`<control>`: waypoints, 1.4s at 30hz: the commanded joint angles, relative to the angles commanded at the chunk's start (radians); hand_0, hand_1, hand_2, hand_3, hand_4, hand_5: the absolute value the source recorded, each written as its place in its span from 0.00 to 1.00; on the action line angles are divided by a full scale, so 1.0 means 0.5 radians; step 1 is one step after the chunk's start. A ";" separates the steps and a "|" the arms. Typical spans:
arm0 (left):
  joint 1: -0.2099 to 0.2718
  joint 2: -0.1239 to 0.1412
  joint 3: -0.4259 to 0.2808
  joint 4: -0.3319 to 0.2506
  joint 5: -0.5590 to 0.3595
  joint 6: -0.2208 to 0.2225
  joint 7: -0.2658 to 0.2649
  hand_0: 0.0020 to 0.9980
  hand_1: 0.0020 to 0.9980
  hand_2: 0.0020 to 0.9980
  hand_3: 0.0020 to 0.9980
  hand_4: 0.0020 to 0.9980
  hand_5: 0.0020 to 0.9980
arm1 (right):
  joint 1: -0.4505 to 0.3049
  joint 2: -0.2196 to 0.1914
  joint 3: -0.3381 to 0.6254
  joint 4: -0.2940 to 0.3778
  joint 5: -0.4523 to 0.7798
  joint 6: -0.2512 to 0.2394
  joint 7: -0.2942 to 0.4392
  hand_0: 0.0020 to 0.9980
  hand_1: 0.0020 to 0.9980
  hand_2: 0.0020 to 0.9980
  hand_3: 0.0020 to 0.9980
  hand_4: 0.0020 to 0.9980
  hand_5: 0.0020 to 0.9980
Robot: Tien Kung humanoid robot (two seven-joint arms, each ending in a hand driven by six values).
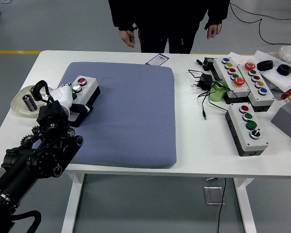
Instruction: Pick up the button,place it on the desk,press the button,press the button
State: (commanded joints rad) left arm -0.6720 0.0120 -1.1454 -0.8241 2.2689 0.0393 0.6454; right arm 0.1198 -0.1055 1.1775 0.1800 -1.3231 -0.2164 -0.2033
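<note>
At the worktop's (136, 177) left edge, my left hand (63, 94) lies against the button box (82, 92) on the blue mat's (131, 116) left side; whether its fingers clamp the box, I cannot tell. The box lies just right of the hand, its long axis running toward the far-right corner. A person (169, 22) stands beyond the far edge.

A grey button box (83, 88) with a red button sits on a blue-grey dotted mat (131, 111).
</note>
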 joint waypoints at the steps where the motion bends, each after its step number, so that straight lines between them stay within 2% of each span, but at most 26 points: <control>1: -0.003 0.001 0.002 0.007 0.000 0.001 0.000 0.63 0.83 1.00 1.00 0.97 0.39 | 0.000 0.000 0.000 0.000 0.001 0.000 0.000 0.74 0.68 0.71 0.58 0.18 0.11; 2: -0.006 0.002 0.005 0.013 0.000 0.004 0.000 0.63 0.83 1.00 1.00 0.97 0.39 | 0.000 0.000 0.000 0.000 0.002 0.000 0.000 0.74 0.68 0.71 0.58 0.18 0.11; 3: -0.009 0.003 0.010 0.020 0.000 0.008 0.000 0.47 0.67 0.88 0.97 0.96 0.36 | 0.000 -0.001 0.000 0.000 0.001 0.000 0.000 0.74 0.68 0.70 0.58 0.18 0.11; 8: -0.021 0.008 0.035 0.042 0.000 0.020 0.000 0.47 0.67 0.88 0.97 0.96 0.36 | -0.001 0.000 0.004 0.000 -0.002 0.001 -0.001 0.74 0.68 0.70 0.58 0.18 0.11; 9: -0.022 0.009 0.038 0.044 0.000 0.019 0.000 0.44 0.47 0.55 0.83 0.84 0.14 | -0.001 0.000 0.004 0.000 -0.003 0.001 -0.001 0.74 0.69 0.71 0.58 0.18 0.11; 14: -0.021 0.016 0.047 0.050 0.000 -0.057 0.000 0.44 0.47 0.55 0.83 0.84 0.14 | -0.001 0.000 0.005 0.000 -0.003 0.001 -0.001 0.74 0.69 0.71 0.58 0.18 0.11; 15: -0.020 0.018 0.051 0.050 0.000 -0.069 0.000 0.37 0.36 0.35 0.70 0.83 0.01 | 0.000 0.000 0.008 0.000 -0.005 0.001 -0.001 0.74 0.68 0.71 0.58 0.18 0.11; 20: -0.014 0.027 0.068 0.047 0.000 -0.057 0.000 0.37 0.36 0.35 0.70 0.83 0.01 | 0.001 0.001 0.008 0.000 -0.003 0.001 -0.001 0.74 0.68 0.71 0.58 0.18 0.11; 21: -0.012 0.029 0.071 0.042 0.000 -0.034 -0.004 0.20 0.25 0.24 0.49 0.71 0.00 | 0.002 0.001 0.009 0.000 -0.005 0.001 -0.001 0.74 0.68 0.71 0.58 0.18 0.11; 22: -0.009 0.031 0.074 0.037 0.000 -0.008 -0.018 0.20 0.25 0.24 0.49 0.71 0.00 | 0.002 0.002 0.010 0.000 -0.006 0.001 -0.002 0.74 0.68 0.71 0.58 0.18 0.11; 26: 0.003 0.042 0.090 0.008 0.000 0.128 -0.148 0.20 0.25 0.24 0.49 0.71 0.00 | 0.002 0.001 0.013 0.000 -0.008 0.002 -0.001 0.74 0.68 0.71 0.58 0.18 0.11; 27: 0.005 0.046 0.093 0.000 0.000 0.157 -0.180 0.14 0.22 0.21 0.43 0.68 0.00 | 0.002 0.001 0.013 0.000 -0.009 0.001 -0.001 0.74 0.69 0.71 0.58 0.18 0.11; 30: 0.010 0.062 0.117 -0.026 0.000 0.225 -0.289 0.14 0.22 0.21 0.43 0.68 0.00 | 0.002 0.001 0.015 0.000 -0.009 0.001 0.000 0.74 0.69 0.71 0.58 0.18 0.11; 34: 0.011 0.098 0.168 -0.049 0.000 0.197 -0.501 0.14 0.21 0.20 0.40 0.69 0.00 | 0.002 0.000 0.017 0.000 -0.008 0.000 0.001 0.74 0.69 0.71 0.58 0.18 0.11; 39: 0.003 0.148 0.250 -0.086 0.000 0.210 -0.698 0.13 0.20 0.19 0.40 0.68 0.00 | 0.003 0.002 0.024 0.000 -0.015 -0.001 -0.001 0.74 0.69 0.71 0.58 0.18 0.11; 42: -0.019 0.224 0.350 -0.128 0.000 0.217 -0.868 0.13 0.20 0.19 0.40 0.68 0.00 | 0.003 0.003 0.025 0.000 -0.015 -0.002 -0.003 0.74 0.69 0.71 0.58 0.18 0.11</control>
State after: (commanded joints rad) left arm -0.6814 0.1241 -0.9702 -0.8881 2.2689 0.1477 0.2113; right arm 0.1213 -0.1042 1.1901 0.1800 -1.3305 -0.2174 -0.2047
